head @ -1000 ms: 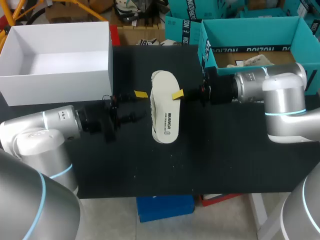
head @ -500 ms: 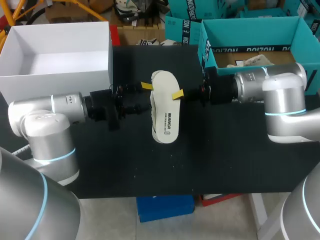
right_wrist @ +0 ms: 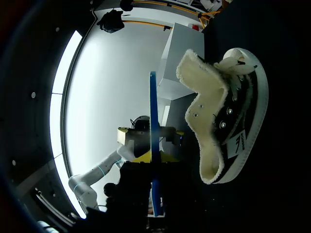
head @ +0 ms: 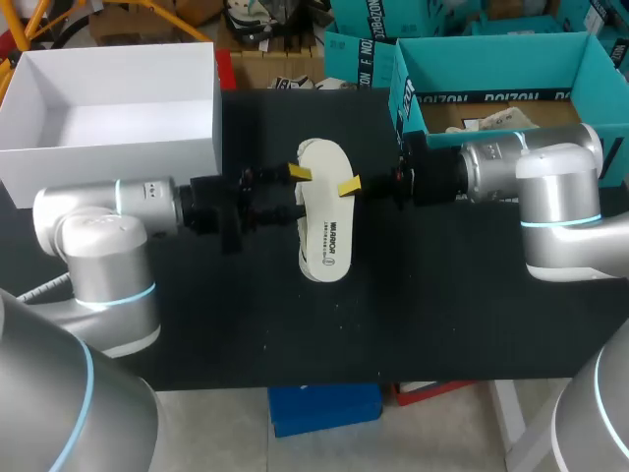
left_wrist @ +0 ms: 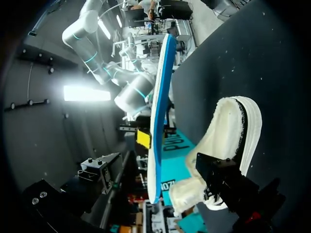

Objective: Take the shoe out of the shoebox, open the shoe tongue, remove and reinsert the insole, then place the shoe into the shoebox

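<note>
Spread wide, the left gripper [head: 295, 192] now reaches for the thin blue insole above the cream fleece-lined shoe [head: 324, 231] on the black table [head: 246, 315], while the right gripper [right_wrist: 151, 143] pinches that insole [right_wrist: 152, 97], likely readying reinsertion

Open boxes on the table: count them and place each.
2. A white open cardboard box sits at the table's far left corner; a teal open cardboard box at its far right corner. None seems hidden.

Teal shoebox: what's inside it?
A pale crumpled item lies inside the teal shoebox; the right arm covers its near part, so the rest is hidden.
</note>
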